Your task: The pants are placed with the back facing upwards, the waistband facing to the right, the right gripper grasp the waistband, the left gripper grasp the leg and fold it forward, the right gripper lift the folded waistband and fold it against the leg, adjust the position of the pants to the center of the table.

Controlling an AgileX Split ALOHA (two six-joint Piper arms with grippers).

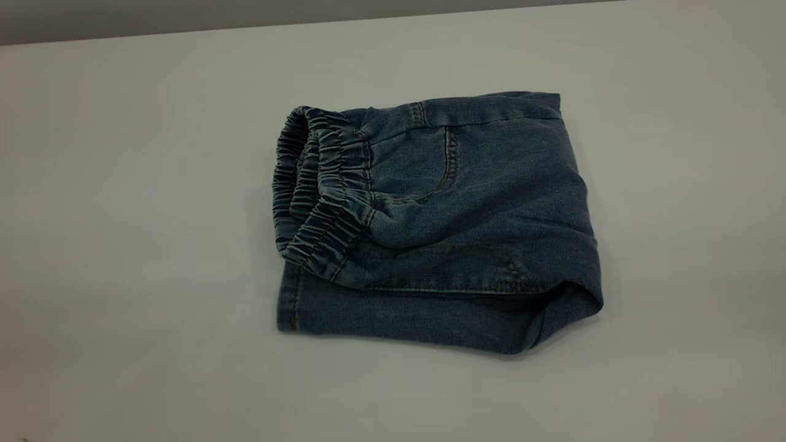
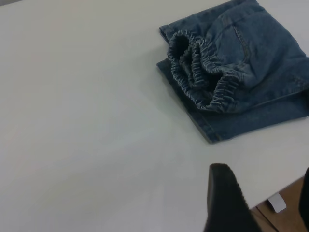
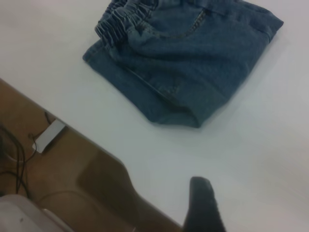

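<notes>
The pants (image 1: 442, 227), blue denim, lie folded into a compact rectangle near the middle of the table (image 1: 123, 245). Their ruched waistband (image 1: 319, 196) sits on top at the bundle's left end, gaping open. A pocket seam curves across the upper layer. The leg (image 1: 399, 316) lies underneath, with its hem showing at the left end. No gripper appears in the exterior view. In the left wrist view the pants (image 2: 231, 72) lie well away from my left gripper (image 2: 263, 169), which is open and empty near the table's edge. My right gripper (image 3: 203, 205) shows only in part, apart from the pants (image 3: 188, 63).
Bare table surface surrounds the pants on every side. Both wrist views show the table's front edge with brown floor beyond. A small white block (image 3: 48, 136) and dark cables (image 3: 14, 164) lie on that floor.
</notes>
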